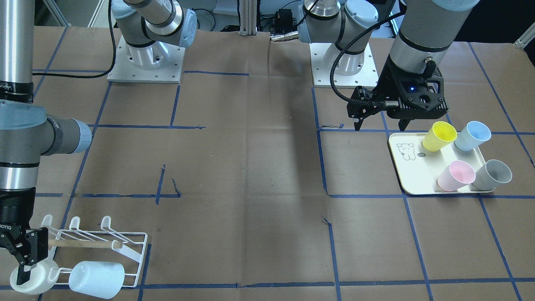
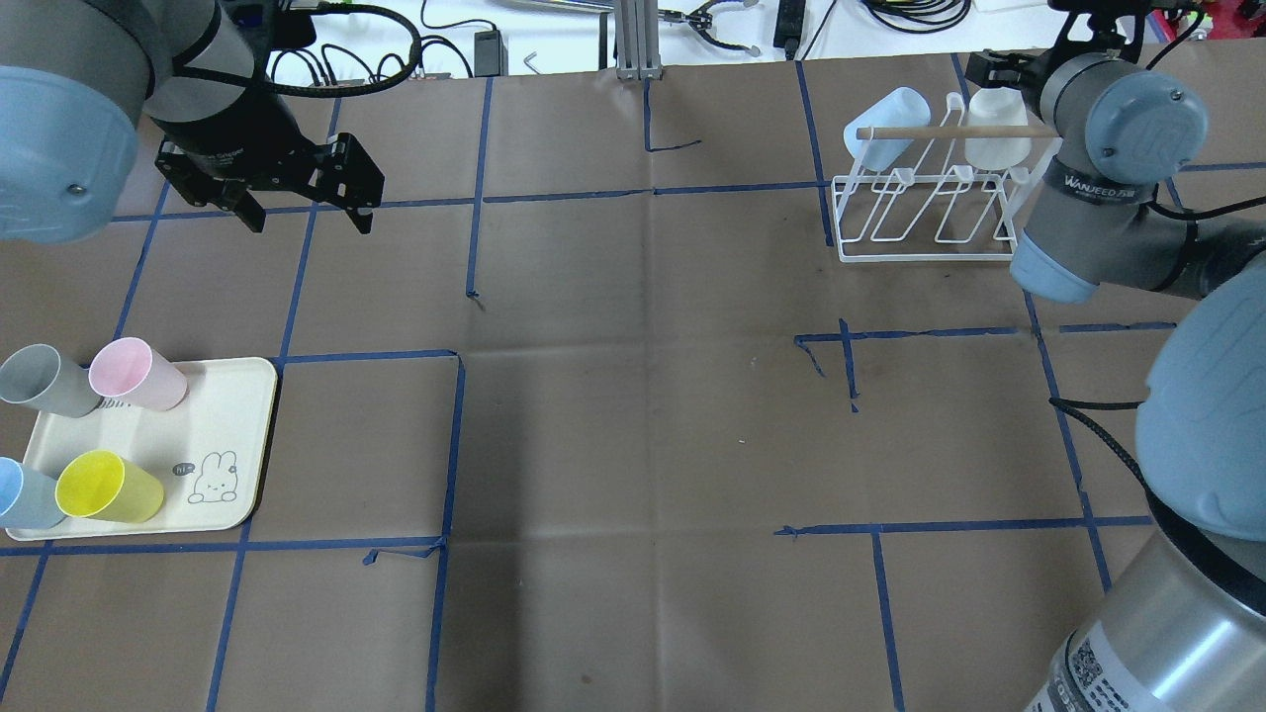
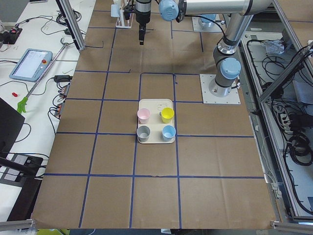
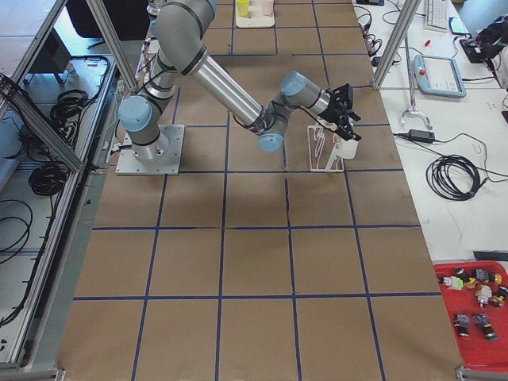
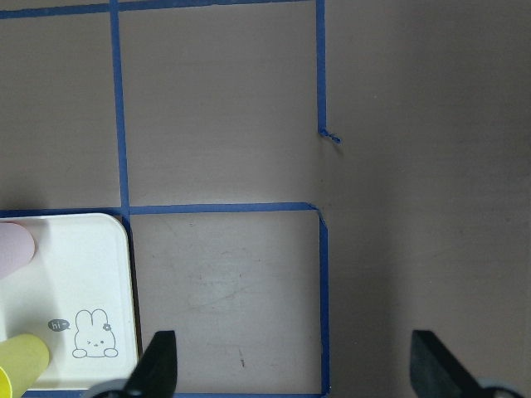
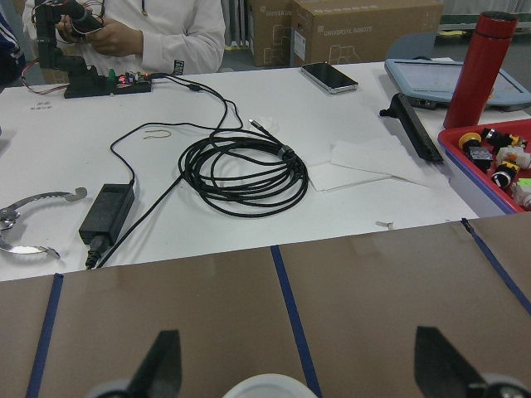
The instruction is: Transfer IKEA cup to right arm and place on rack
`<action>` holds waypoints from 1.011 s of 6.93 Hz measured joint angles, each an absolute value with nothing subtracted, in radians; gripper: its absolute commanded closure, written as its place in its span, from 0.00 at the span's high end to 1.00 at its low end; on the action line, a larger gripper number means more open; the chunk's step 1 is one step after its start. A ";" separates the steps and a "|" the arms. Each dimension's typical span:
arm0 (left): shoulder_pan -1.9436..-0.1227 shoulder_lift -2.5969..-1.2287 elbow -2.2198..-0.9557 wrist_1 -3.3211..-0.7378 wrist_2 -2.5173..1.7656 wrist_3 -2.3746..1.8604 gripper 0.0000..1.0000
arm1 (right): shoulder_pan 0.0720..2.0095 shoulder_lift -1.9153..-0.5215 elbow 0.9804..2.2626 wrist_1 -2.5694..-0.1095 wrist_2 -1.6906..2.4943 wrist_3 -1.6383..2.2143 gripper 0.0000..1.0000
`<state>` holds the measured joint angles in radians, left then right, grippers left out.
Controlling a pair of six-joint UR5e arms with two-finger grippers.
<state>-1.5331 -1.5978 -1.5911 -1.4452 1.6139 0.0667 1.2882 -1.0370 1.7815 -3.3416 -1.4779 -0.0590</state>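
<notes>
The white wire rack (image 1: 104, 244) with its wooden dowel (image 1: 81, 243) stands at the table's right end; it also shows in the overhead view (image 2: 925, 213). A pale blue cup (image 1: 97, 279) and a white cup (image 1: 35, 281) hang on its outer prongs. My right gripper (image 1: 24, 256) is open right at the white cup. The wrist view shows its fingers (image 6: 162, 361) wide apart with the cup's rim (image 6: 270, 386) low between them. My left gripper (image 1: 378, 123) is open and empty, hovering beside the tray; its fingers (image 5: 159, 361) are spread over bare table.
A cream tray (image 1: 411, 167) holds yellow (image 1: 439, 136), blue (image 1: 472, 136), pink (image 1: 455, 175) and grey (image 1: 493, 174) cups. Both arm bases (image 1: 146, 62) stand at the robot's edge. An operators' desk with cables (image 6: 245, 170) lies beyond the rack.
</notes>
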 measured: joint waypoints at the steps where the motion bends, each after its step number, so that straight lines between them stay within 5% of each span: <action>1: -1.534 -1.598 -1.590 -1.445 1.597 0.061 0.99 | 1.293 -1.058 1.782 -3.334 -1.479 -0.059 1.00; 7: -1.535 -1.597 -1.593 -1.445 1.584 0.055 0.99 | 1.409 -1.316 1.781 -2.875 -1.483 -0.061 1.00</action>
<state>-1.5355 -1.5970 -1.5933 -1.4450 1.5844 0.0552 1.4094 -1.3163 1.7807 -2.8748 -1.4829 -0.0612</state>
